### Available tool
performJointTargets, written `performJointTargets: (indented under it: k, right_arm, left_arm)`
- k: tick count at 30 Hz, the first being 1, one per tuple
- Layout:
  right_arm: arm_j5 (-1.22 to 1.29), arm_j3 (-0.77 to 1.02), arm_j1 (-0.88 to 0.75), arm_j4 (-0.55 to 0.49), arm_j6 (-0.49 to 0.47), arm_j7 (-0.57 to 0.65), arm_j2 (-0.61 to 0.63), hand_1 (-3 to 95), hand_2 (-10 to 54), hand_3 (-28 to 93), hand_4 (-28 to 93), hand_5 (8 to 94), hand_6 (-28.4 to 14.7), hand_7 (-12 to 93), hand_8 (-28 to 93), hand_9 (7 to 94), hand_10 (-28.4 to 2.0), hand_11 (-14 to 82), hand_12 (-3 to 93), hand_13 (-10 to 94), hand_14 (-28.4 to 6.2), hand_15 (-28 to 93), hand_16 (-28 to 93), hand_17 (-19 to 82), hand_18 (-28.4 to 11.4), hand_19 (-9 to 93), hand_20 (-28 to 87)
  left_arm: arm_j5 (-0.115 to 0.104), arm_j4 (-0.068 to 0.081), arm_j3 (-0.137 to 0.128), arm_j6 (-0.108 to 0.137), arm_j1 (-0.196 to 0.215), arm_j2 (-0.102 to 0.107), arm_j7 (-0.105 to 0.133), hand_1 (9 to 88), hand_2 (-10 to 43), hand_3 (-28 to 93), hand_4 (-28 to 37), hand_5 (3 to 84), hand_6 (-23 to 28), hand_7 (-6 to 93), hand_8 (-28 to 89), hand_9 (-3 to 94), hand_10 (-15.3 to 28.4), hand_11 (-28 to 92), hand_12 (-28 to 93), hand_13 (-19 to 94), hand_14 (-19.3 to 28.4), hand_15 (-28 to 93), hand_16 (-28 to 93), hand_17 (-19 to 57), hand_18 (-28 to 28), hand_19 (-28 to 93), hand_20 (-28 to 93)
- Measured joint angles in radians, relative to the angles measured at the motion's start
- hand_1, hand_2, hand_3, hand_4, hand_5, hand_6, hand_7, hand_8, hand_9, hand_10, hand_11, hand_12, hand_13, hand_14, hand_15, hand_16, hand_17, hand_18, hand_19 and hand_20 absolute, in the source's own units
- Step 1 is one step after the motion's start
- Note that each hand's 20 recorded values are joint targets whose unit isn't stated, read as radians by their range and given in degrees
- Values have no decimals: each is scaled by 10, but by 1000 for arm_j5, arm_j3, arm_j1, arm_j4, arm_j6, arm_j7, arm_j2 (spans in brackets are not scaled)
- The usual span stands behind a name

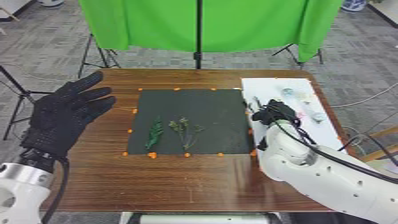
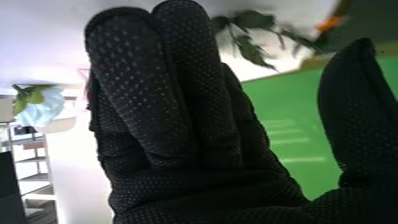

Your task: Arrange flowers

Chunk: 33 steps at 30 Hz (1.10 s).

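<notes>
Now the right robot hand, fingers straight and together, thumb wide, should come in low over the sprig and pinch its stem gently.

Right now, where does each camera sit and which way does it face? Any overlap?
Head view: on the robot's head, facing forward and down at the brown table and dark mat; shows both arms, left hand at the left, right hand by the white sheet.
Right wrist view: on the right wrist, looking out past that hand's own fingers and thumb to a leafy sprig and pale blue flower.
Shared: right hand and green cloth.
</notes>
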Motion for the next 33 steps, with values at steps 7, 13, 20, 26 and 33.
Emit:
performJointTargets:
  k: [7, 13, 20, 26, 33]
  right_arm:
    - [26, -67, 82, 70, -41, 8, -48, 293, -60, 663, -224, 527, -57, 100, -111, 870, -171, 239, 155, 871, -115, 547, 158, 406, -280, 890, -184]
    - [21, -149, 144, 104, -78, 12, -85, 332, -90, 654, -231, 621, -27, 110, -118, 885, -150, 248, 164, 865, -102, 565, 166, 406, -275, 878, -173]
    - [-43, -269, 225, 160, -92, 24, -138, 486, -95, 637, -278, 859, 9, 134, -15, 928, -105, 252, 169, 882, -73, 577, 177, 376, -235, 879, -129]
    - [-90, -312, 246, 202, -62, 24, -169, 531, -95, 670, -282, 915, 5, 162, 37, 937, -90, 290, 185, 886, -55, 588, 185, 342, -209, 904, -100]
    - [-114, -295, 212, 194, 70, 25, -145, 526, -95, 714, -283, 924, -2, 173, 69, 937, -99, 330, 170, 887, -52, 607, 186, 341, -203, 913, -83]
  left_arm:
    - [0, 5, 6, -3, -23, 4, -10, 221, 84, 772, -276, 359, 104, 147, -100, 300, 208, 295, 97, 216, 276, 521, -109, -112, 245, 540, 82]
    - [0, 7, 7, -5, -26, 9, -11, 222, 84, 773, -275, 359, 104, 146, -100, 299, 208, 296, 97, 217, 276, 521, -109, -112, 245, 540, 82]
    - [0, 8, 7, -6, -26, 13, -8, 223, 85, 771, -275, 359, 104, 147, -99, 299, 208, 297, 97, 216, 276, 522, -109, -111, 244, 540, 82]
    - [0, 8, 7, -6, -25, 13, 0, 223, 85, 771, -275, 359, 104, 146, -99, 299, 208, 295, 97, 216, 276, 522, -110, -111, 244, 541, 82]
    - [0, 6, 2, -5, -12, 10, 1, 222, 86, 771, -274, 359, 104, 146, -99, 300, 208, 296, 97, 216, 277, 522, -110, -111, 244, 541, 82]
